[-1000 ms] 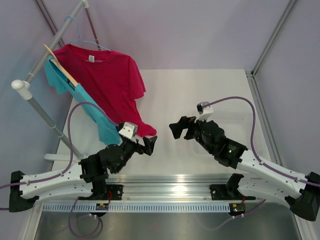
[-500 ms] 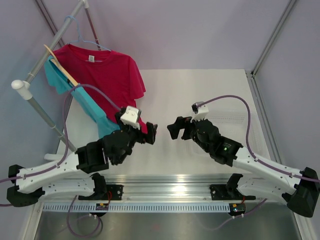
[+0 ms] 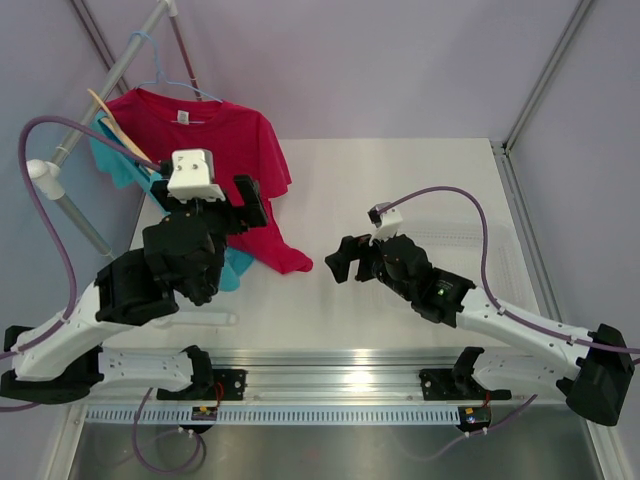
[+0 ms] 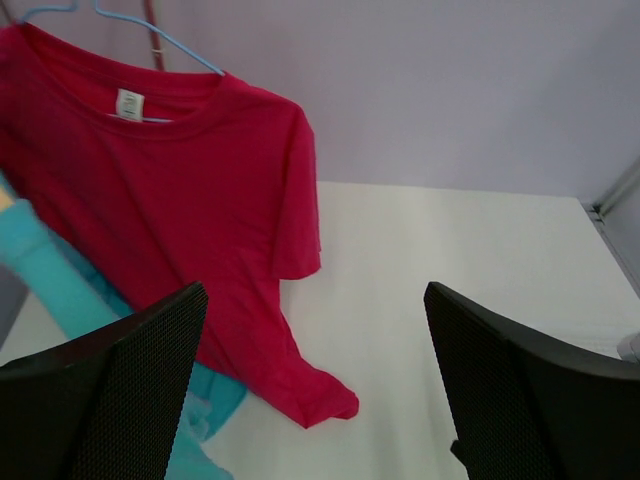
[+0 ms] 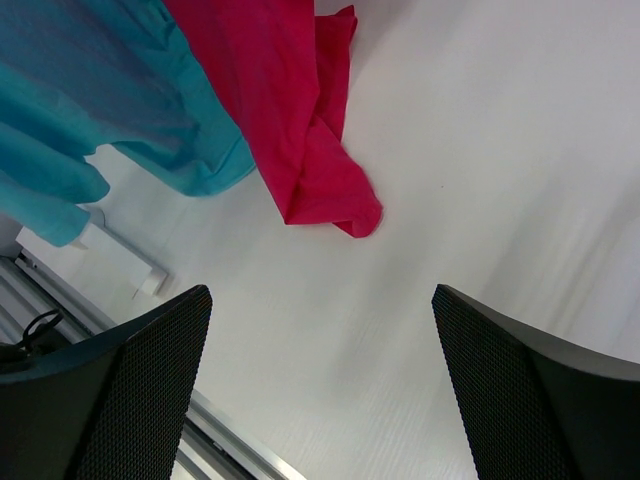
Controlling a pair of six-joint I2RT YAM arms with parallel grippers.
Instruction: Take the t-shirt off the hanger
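Left gripper [image 4: 315,300], jaws spread wide, is poised below the hanger [image 4: 165,45], from which the red t-shirt [image 4: 180,190] hangs. If cloth is pulled sideways, the collar could be snagged and the hanger dragged off.

Crimson t-shirt [image 3: 225,140] with white neck label [image 4: 129,104] on light-blue wire hanger [image 4: 200,62], plain teal garment [image 5: 110,110], white table [image 3: 400,180], lilac walls [image 3: 380,60].
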